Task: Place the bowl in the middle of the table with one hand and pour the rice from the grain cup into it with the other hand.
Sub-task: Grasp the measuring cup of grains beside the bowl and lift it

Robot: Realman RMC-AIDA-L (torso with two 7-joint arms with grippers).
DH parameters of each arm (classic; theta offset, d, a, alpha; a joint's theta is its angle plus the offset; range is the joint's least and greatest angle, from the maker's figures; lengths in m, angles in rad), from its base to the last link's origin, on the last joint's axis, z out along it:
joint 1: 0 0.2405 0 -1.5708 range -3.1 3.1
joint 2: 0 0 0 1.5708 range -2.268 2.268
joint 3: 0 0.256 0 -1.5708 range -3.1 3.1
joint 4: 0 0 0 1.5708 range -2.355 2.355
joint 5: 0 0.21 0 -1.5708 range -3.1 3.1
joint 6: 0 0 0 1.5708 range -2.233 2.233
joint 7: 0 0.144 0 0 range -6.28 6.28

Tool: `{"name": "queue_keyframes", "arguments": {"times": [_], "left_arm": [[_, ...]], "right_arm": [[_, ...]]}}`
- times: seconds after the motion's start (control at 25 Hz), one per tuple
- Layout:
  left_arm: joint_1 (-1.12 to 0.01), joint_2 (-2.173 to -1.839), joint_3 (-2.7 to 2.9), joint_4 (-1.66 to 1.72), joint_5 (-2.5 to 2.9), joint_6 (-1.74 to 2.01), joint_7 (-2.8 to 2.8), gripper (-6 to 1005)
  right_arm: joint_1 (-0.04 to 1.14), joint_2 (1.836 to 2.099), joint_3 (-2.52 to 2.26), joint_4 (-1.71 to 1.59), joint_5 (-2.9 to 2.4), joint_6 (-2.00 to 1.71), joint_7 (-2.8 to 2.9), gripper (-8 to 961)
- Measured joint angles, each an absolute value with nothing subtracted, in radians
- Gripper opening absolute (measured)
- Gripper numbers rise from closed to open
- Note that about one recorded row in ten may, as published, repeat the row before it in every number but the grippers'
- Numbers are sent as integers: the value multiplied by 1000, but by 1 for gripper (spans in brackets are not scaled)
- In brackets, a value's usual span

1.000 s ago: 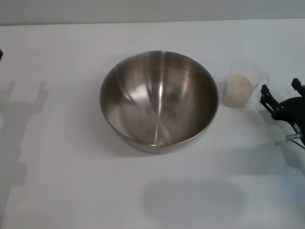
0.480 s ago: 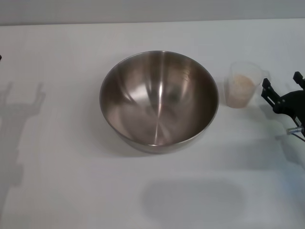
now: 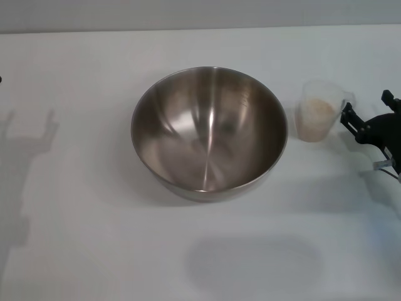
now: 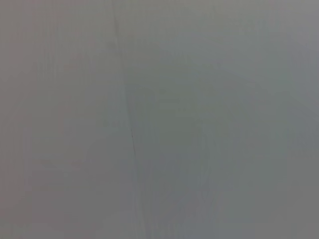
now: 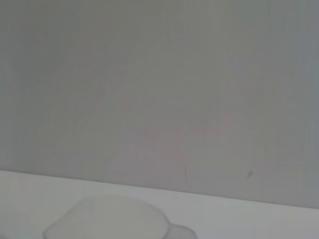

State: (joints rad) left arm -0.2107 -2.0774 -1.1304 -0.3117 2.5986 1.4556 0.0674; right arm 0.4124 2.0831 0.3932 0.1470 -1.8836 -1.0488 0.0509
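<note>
The bowl sits upright near the middle of the table, its shiny steel inside bare, with nothing in it; the cup stands upright on the table just to the right of the bowl, close to its rim but apart from it, and the rice fills roughly the lower half of it as a cream-coloured mass; the cup's handle points right, toward the arm on that side; the right gripper reaches in from the right edge of the head view, level with the cup and just beside its handle, its two black fingers spread apart with clear space between them and nothing held; whether the nearer finger touches the handle cannot be told from here; the right wrist view shows the cup's rim low in the picture with the plain grey wall behind it and a strip of table; the left gripper does not show in any view, only a soft forked shadow on the far left of the table; the left wrist view shows nothing but a flat grey surface; a broad faint shadow also lies on the table near the front edge, below the bowl.
</note>
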Motion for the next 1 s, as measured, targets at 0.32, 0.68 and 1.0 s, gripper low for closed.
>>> {"name": "queue_keyframes", "arguments": {"times": [0.32,0.68,1.0], "left_arm": [[-210,-2078,-1128,-310,2599,1453,67,802],[-212,-2079,-1127,-308,2599,1436,67,802],[-214,-2079,-1122,-308,2605,1429,67,802]], "right_arm": [[420,2084,393,151,-1884,-1048,51,824],[427,2085,388,153,-1890,-1047,51,806],[427,2085,383,151,-1892,-1050,49,525]]}}
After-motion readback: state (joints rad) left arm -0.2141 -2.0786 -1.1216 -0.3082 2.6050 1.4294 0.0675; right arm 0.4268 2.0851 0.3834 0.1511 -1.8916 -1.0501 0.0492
